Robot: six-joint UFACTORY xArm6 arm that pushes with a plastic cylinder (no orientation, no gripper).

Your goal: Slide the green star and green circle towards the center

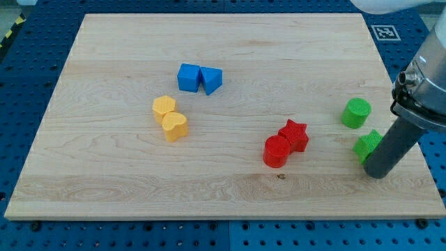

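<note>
Green marks both task blocks, and both sit at the view's right side of the board [209, 195], well away from its middle. Nearest to us at the view's bottom right, our rod [394, 145] stands as a dark cylinder, and my tip [376, 174] rests on the wood. We have no jaws to open or close; the arm ends in that plain rod only. The tip sits just to the right of the green star [366, 144], touching it or nearly so, and the rod hides the star's right part. What shows of the star is bright green with pointed arms and a flat top. Just above it in the view, apart from it, lies the green circle [356, 112], a short round cylinder of the same bright green, with a flat top and a darker side wall.

To the left of the star, lower middle of the board, we see the red circle [277, 151] touching the red star [294, 134], the star up and to the right of the circle.

Farther left, the yellow pair touch: a rounded yellow block [175, 126] below and a yellow hexagon-like block [164, 107] above it.

Farthest up the view, the blue cube [188, 77] touches a blue triangle [211, 79] on its right.
</note>
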